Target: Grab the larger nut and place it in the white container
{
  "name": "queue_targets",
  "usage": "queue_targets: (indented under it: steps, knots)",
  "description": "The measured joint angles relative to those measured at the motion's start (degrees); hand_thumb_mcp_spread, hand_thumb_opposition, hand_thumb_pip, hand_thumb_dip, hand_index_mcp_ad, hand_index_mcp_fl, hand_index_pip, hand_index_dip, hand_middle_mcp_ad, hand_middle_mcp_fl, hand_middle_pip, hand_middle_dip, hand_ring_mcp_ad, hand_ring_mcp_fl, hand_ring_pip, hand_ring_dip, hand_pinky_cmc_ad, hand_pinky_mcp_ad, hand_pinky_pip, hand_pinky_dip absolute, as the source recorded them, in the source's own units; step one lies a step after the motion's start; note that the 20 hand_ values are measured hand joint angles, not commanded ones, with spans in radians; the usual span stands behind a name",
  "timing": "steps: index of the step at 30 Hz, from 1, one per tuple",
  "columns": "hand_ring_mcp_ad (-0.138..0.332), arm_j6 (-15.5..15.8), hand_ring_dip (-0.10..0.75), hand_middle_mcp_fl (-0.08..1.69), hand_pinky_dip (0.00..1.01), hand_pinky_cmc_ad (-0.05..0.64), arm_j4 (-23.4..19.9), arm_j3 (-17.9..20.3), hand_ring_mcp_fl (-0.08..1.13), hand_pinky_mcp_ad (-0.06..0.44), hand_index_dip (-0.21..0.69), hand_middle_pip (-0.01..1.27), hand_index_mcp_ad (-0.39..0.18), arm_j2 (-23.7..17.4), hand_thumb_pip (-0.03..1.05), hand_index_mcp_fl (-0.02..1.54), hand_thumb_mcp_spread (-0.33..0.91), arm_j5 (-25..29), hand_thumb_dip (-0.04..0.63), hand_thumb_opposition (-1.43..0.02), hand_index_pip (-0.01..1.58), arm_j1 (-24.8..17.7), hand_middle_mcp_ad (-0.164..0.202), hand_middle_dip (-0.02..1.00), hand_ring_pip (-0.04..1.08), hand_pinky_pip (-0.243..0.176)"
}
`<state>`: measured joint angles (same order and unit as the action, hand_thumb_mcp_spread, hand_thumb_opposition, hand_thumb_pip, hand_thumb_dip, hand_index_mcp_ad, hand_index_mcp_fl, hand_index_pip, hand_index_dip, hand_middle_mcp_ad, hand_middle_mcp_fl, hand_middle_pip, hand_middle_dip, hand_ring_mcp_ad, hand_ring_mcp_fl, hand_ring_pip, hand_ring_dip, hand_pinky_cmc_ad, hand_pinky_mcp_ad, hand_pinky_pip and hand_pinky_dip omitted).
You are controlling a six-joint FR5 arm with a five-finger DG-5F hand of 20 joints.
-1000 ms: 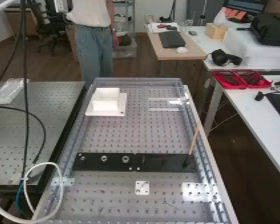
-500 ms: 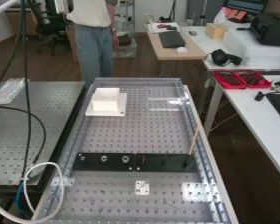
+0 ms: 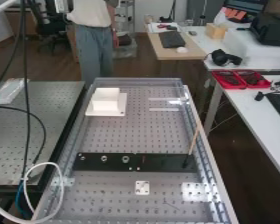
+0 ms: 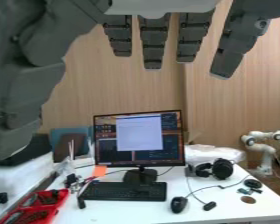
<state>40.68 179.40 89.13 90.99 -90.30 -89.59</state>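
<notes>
Larger nut (image 3: 104,158) upright or flat, hard to tell, but set on the black bar (image 3: 165,162), between the smaller nut (image 3: 83,158) and the bearing (image 3: 126,159), apart from both; container (image 3: 106,100) well apart from it, on a white plate (image 3: 123,103) toward the far end of the bench (image 3: 117,135); stick (image 3: 193,141) leaning up from the bar, over by the bench's edge; small white square (image 3: 142,191) lying on the bench, on the near side of the bar; hand (image 4: 152,42) wide in the wrist view, fingers straight and spread, thumb (image 4: 31,95) well apart from them; beyond it, on a desk (image 4: 117,212), monitor (image 4: 139,135), keyboard (image 4: 124,191) in front, mouse (image 4: 178,204) near the keyboard, headphones (image 4: 222,169) near the monitor, red trays (image 4: 54,196)
</notes>
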Motion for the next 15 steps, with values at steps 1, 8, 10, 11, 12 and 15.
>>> queue_targets:
  steps: [1,8,10,11,12,15]
  knots:
    - [0.152,0.0,0.066,0.04,0.40,0.330,0.0,0.0,0.00,0.293,0.031,0.14,-0.044,0.0,0.46,0.02,0.18,0.0,0.049,-0.72,0.09,0.0,0.080,0.19,0.09,-0.075]
    - [0.159,0.0,0.066,0.04,0.40,0.330,-0.1,0.0,0.00,0.297,0.035,0.14,-0.047,0.1,0.46,0.02,0.18,-0.1,0.049,-0.72,0.09,0.0,0.084,0.19,0.09,-0.075]
    - [0.159,0.0,0.066,0.04,0.40,0.332,-0.2,0.1,0.00,0.293,0.035,0.14,-0.047,0.1,0.46,0.02,0.18,-0.2,0.049,-0.72,0.08,0.1,0.086,0.19,0.09,-0.075]
    - [0.159,0.0,0.066,0.04,0.40,0.335,-0.3,0.1,0.00,0.291,0.035,0.14,-0.047,0.1,0.46,0.02,0.18,-0.2,0.049,-0.72,0.09,0.1,0.086,0.19,0.09,-0.075]
    - [0.159,0.0,0.066,0.04,0.40,0.328,-0.3,0.2,0.00,0.300,0.035,0.14,-0.047,0.0,0.46,0.02,0.18,-0.1,0.049,-0.72,0.09,0.1,0.086,0.19,0.09,-0.075]
    - [0.159,0.0,0.066,0.04,0.40,0.332,-0.4,0.4,0.00,0.311,0.035,0.14,-0.047,-0.1,0.46,0.02,0.18,-0.1,0.049,-0.72,0.09,0.1,0.086,0.19,0.09,-0.075]
